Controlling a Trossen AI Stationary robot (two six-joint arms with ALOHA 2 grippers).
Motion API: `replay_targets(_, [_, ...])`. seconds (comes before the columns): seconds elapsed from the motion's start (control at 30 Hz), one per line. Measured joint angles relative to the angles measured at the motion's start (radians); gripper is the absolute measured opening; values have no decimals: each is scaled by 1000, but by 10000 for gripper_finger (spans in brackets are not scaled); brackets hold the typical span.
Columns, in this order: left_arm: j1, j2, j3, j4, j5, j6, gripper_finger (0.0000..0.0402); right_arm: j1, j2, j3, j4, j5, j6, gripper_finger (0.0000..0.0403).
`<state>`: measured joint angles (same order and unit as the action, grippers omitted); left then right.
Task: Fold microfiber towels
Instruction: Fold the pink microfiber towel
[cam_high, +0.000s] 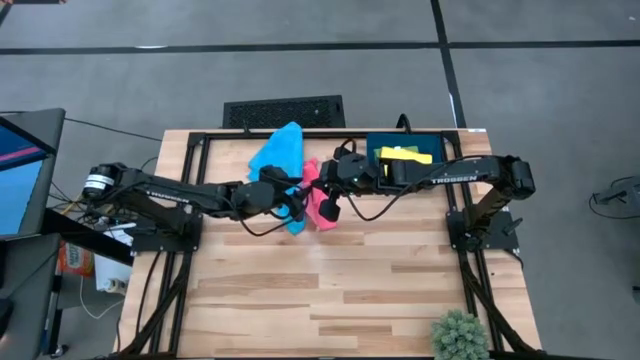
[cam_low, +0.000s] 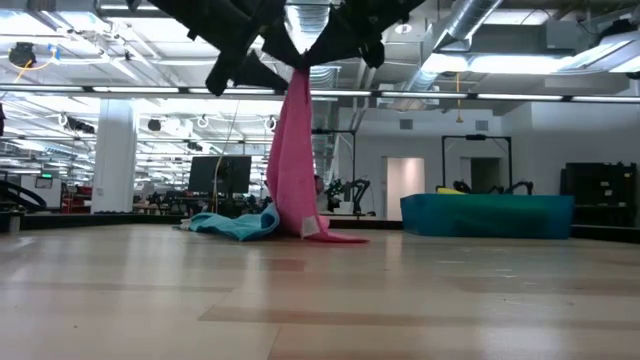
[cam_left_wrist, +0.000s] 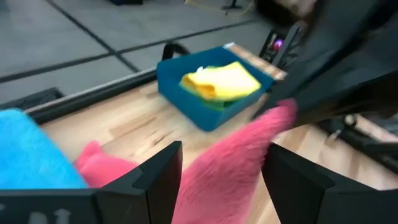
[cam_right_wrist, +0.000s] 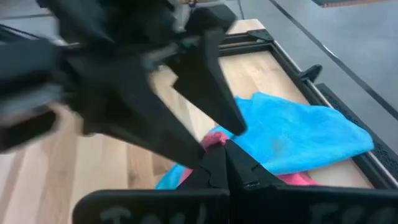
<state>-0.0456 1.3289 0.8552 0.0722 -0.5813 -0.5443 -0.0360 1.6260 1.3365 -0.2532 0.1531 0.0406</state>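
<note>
The right gripper (cam_right_wrist: 219, 163) is clamped on the pink towel (cam_low: 293, 160), holding it hanging above mid-table, its bottom edge on the wood. The left gripper (cam_left_wrist: 221, 171) has its fingers apart around that cloth. The blue towel (cam_high: 280, 150) lies just left; the yellow towel (cam_high: 404, 156) sits in the tray (cam_high: 375, 143), far right

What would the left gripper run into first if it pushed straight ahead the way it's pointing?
Likely the pink towel, which hangs between the open fingers of the left gripper; beyond it sits the blue tray, though depth is unclear.
</note>
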Motion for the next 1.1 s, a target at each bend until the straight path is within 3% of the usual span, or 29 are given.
replay_targets(0.3, [23,-2,0,-86,1,-118,183,10,0,0,0,-2,-21,2])
replay_targets(0.47, [34,-2,0,-84,34,-123,124,9,0,0,0,-28,-23,2])
replay_targets(0.63, [34,-2,0,-83,69,-135,41,9,0,0,-5,-21,-23,10])
replay_targets(0.73, [34,-12,0,-88,122,-156,8,2,0,0,-40,1,-10,29])
replay_targets(1.1, [18,-140,0,-139,155,-193,1,-30,0,0,-148,16,75,133])
